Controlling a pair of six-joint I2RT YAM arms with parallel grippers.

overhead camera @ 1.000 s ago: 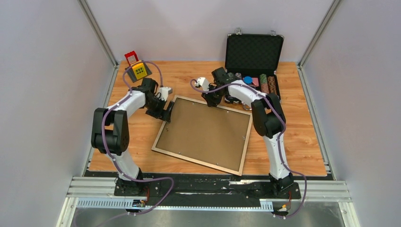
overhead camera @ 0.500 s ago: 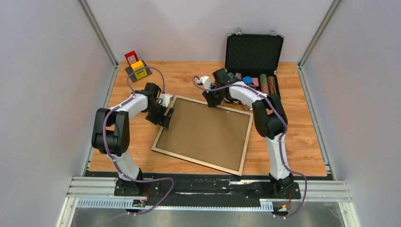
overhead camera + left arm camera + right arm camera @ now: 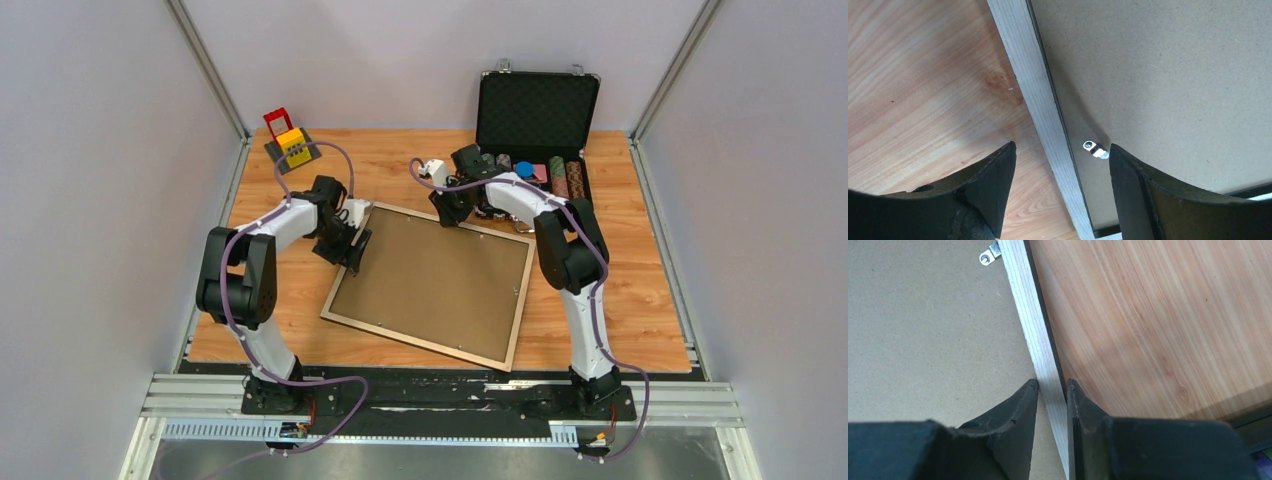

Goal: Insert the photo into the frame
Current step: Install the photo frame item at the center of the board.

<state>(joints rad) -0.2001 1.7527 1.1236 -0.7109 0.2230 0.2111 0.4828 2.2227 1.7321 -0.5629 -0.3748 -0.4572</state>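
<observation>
At left short rail: left gripper [image 3: 1062,150] is spread wide and holds nothing, straddling the frame [image 3: 1040,110] rail. One tip is over bare table [image 3: 923,75], the other over the backing board [image 3: 1173,75]. Can't tell from wrist cam whether the tips touch down. Turn clip [image 3: 1094,149] sits just inside the rail, between the tips and nearer the board-side finger. That's the relation that matters, and the left arm is the nearer one to it.

Centre: frame lies flat with pale rails up, between both arms. Long axis runs far-left to near-right, skewed vs the table edge. Board fills the opening, clips at its edges. Photo isn't in any view, so no call on where it is. If it's not under the board, the board has to come out first, IMO.

Far long rail, toward its left half: right gripper [image 3: 1052,385] is clenched across the rail, one tip on the board side, one on the outer edge. Reads as a hold-down.

Far right: chip case [image 3: 538,110] is open, behind the right arm and apart from the frame.
</observation>
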